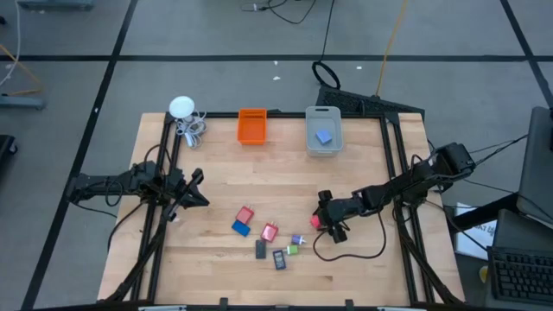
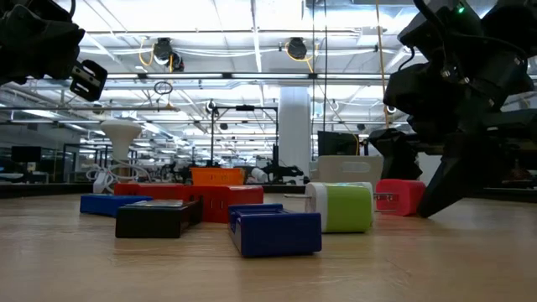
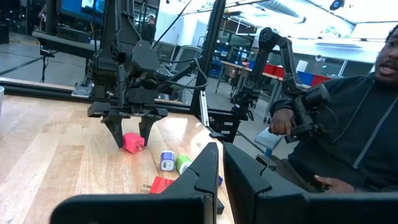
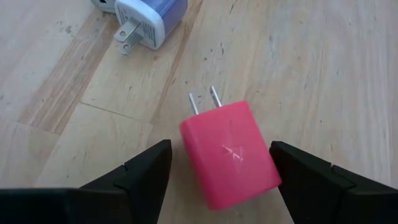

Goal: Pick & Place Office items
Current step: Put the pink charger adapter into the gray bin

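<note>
pink plug block (image 4: 231, 154), two prongs

pink plug (image 4: 230, 155): flat on tabletop, prongs out
blue-white plug (image 4: 149, 18): near it, prongs out
other items (image 1: 263, 238): loose cluster at tabletop middle
blue block (image 1: 324, 136): in clear bin

The high view looks straight down on the light wooden slatted table (image 1: 363, 268), the low view skims level across it, and both wrist views share the pink plastic plug-in charger block (image 4: 230, 152).
</note>
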`<state>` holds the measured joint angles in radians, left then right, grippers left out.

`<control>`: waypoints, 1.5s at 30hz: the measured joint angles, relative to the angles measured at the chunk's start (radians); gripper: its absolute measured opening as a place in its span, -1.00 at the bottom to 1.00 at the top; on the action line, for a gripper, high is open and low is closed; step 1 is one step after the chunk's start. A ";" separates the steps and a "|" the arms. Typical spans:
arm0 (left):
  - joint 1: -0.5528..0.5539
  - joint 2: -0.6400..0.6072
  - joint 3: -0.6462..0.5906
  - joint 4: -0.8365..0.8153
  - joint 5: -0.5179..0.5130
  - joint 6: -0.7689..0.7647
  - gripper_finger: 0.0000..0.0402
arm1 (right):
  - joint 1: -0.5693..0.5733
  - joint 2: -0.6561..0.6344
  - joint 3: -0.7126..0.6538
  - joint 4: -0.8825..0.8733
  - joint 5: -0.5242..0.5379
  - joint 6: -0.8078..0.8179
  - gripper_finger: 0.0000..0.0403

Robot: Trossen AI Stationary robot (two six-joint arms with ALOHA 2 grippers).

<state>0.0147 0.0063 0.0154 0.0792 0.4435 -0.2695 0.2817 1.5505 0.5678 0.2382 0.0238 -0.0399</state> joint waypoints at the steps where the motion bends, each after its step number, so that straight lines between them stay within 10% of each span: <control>1: 0.000 0.000 0.000 0.000 0.000 0.000 -0.88 | 0.000 0.000 0.000 0.000 0.000 0.000 0.28; 45: 0.000 0.000 0.000 0.000 0.000 0.000 -0.88 | 0.000 0.001 0.000 0.049 0.001 0.001 -0.18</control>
<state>0.0147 0.0063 0.0154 0.0792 0.4435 -0.2695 0.2817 1.5513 0.5682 0.2871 0.0246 -0.0384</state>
